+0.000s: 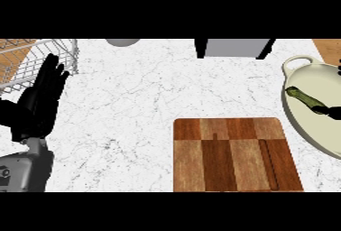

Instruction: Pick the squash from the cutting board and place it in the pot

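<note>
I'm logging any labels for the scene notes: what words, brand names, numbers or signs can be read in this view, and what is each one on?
None: no readable text shows anywhere.
The cutting board, the pot, the squash inside it, the wire rack and the marble counter carry no lettering.
The grey forearm at lower left has a small dark mark, too small to read as a sign.

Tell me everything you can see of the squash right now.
The squash is a slim, dark green, elongated piece lying slanted inside the cream pot at the view's right edge, no longer on the cutting board. Its lower end meets the black fingers of the right robot hand, mostly out of view; whether they grip it is unclear.
</note>
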Controlling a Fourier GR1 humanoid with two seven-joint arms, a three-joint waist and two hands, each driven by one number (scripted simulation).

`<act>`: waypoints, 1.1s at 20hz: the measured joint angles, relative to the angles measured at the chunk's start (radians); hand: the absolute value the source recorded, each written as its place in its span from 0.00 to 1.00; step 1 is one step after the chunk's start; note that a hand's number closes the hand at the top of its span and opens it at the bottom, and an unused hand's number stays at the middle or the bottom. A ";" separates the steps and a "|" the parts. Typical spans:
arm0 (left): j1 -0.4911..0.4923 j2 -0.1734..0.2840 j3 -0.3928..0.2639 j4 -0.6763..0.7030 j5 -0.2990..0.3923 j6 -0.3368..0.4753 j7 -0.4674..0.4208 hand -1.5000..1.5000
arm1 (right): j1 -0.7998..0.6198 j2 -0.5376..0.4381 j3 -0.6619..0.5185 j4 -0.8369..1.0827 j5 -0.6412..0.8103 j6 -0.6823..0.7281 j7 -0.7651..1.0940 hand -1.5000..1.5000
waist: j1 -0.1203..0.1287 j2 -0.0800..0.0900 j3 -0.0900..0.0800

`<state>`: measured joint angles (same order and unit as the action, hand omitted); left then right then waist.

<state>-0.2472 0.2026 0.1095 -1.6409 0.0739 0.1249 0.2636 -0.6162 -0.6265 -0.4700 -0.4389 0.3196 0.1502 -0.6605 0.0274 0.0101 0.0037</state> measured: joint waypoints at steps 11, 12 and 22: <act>0.027 -0.019 -0.011 -0.021 -0.006 0.001 -0.012 0.50 | -0.005 -0.233 -0.142 0.196 -0.134 0.267 -0.047 0.00 | 0.004 0.004 0.001; 0.027 -0.016 -0.008 -0.017 -0.004 -0.003 -0.016 0.50 | 0.004 -0.250 -0.145 0.204 -0.136 0.276 -0.048 0.00 | 0.004 0.005 0.001; 0.022 -0.015 0.000 -0.006 -0.004 -0.005 -0.028 0.50 | 0.082 -0.357 -0.158 0.227 -0.155 0.346 -0.041 0.00 | 0.005 0.007 0.005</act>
<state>-0.2251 0.1877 0.1100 -1.6469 0.0695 0.1200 0.2355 -0.5342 -0.9832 -0.6281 -0.2121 0.1644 0.4961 -0.7019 0.0321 0.0175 0.0090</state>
